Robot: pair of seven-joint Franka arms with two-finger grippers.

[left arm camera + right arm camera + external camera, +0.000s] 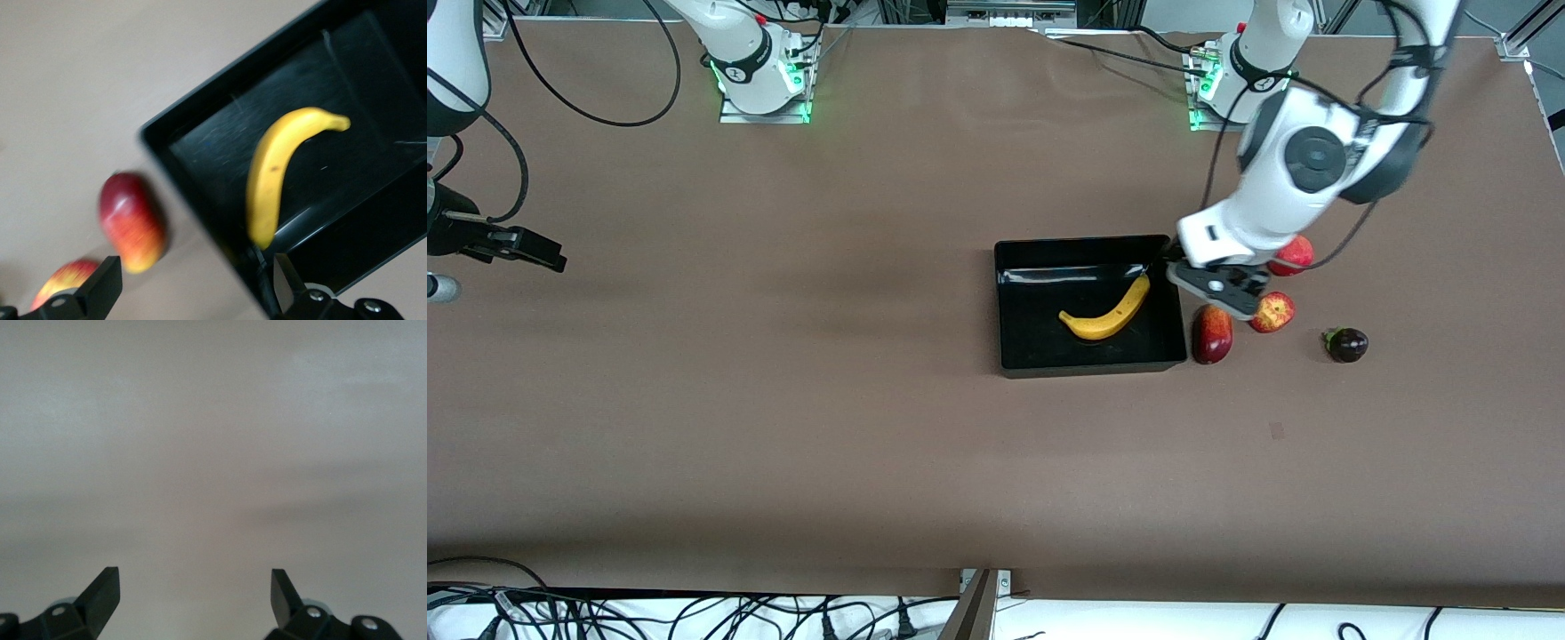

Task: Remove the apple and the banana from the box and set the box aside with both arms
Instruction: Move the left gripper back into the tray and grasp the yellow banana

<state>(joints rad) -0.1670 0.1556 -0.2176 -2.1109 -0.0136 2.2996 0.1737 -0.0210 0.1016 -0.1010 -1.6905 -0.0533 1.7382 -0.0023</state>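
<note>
Two fruits matter here: the banana (1110, 313) lies in the box (1014, 307) at the frame's middle, while the apple (1272, 312) rests on the desk (783, 427) beside it, toward the left arm's end. At the left edge, the right gripper (525, 247) waits, spread and empty. The left gripper (1221, 291), jaws spread, hovers over the box's wall near the mango (1212, 333). To my eye, it should next straddle the banana's mid-curve squarely. Both the left wrist and front views reveal the banana's stem (339, 123); only the front view shows the pomegranate (1294, 255) and eggplant (1346, 344).
</note>
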